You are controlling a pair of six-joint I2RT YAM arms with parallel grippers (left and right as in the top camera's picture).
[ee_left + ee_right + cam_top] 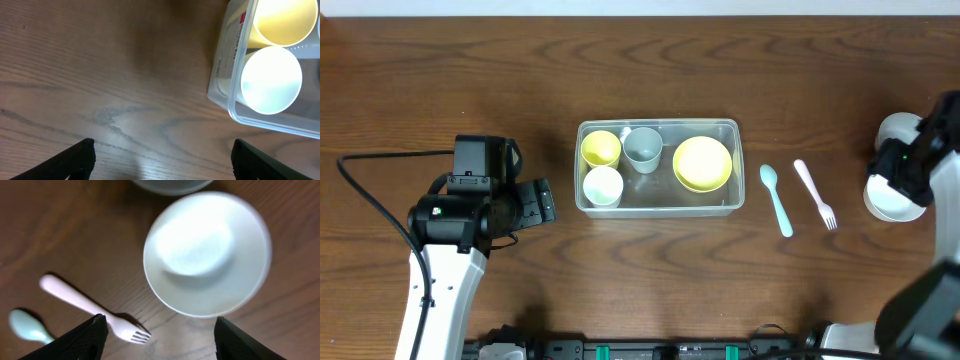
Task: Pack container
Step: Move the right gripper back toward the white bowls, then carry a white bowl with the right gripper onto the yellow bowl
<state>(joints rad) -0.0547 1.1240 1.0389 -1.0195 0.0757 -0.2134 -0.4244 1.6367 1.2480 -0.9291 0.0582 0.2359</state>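
The clear plastic container (658, 208) sits mid-table. It holds a yellow cup (601, 148), a white cup (603, 186), a grey cup (643, 148) and a yellow bowl (702, 163). Its corner shows in the left wrist view (225, 75) with the white cup (271, 80) and yellow cup (282, 20). My left gripper (542, 202) (162, 160) is open and empty, left of the container. My right gripper (159, 337) is open above a white bowl (890, 198) (207, 252) at the far right, its fingers hidden in the overhead view.
A light blue spoon (776, 198) (25, 326) and a pale pink fork (815, 193) (85, 307) lie between the container and the white bowl. A second white bowl (896, 130) sits behind the first. A black cable (370, 200) runs at the left.
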